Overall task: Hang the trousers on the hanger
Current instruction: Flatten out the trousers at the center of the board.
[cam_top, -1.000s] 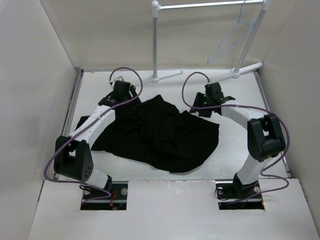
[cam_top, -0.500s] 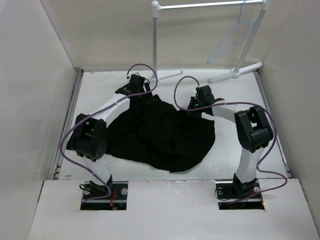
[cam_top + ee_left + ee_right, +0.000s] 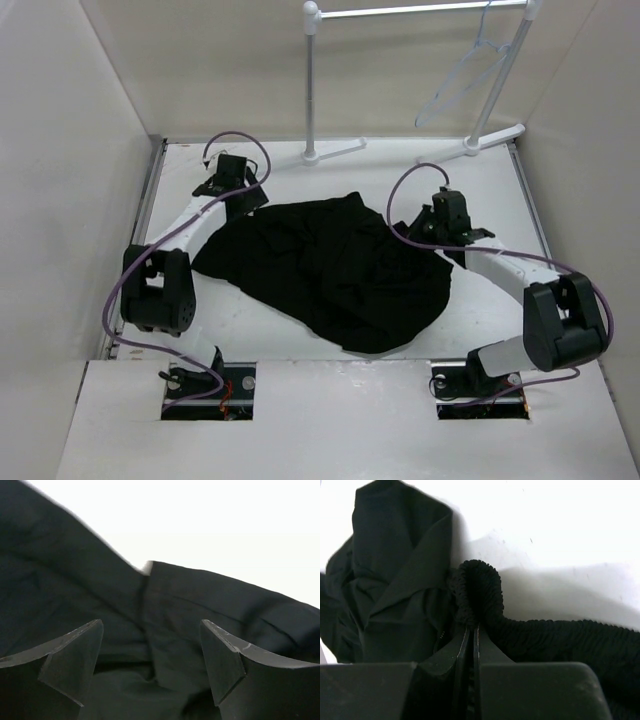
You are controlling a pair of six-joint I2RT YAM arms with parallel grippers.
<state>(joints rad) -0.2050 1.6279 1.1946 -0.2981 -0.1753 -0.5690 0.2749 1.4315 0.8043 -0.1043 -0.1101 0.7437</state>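
Note:
The black trousers (image 3: pixel 330 270) lie in a crumpled heap in the middle of the white table. My right gripper (image 3: pixel 441 232) is at their right edge. In the right wrist view this gripper (image 3: pixel 471 630) is shut on the ribbed waistband (image 3: pixel 479 587), a fold of which bulges above the fingertips. My left gripper (image 3: pixel 238 198) hovers at the heap's far left corner. In the left wrist view it (image 3: pixel 150 660) stands open over the trousers (image 3: pixel 75 590), holding nothing. The pale hanger (image 3: pixel 462 80) hangs from the rack's rail at the back right.
A white garment rack (image 3: pixel 311 90) stands at the back, its feet (image 3: pixel 335 152) on the table's far edge. White walls close in the left, right and back sides. Purple cables loop over both arms.
My right gripper closed on the waistband and drew it to the right and nearer. The left gripper swung back left and opened wider. The heap shifted to the right.

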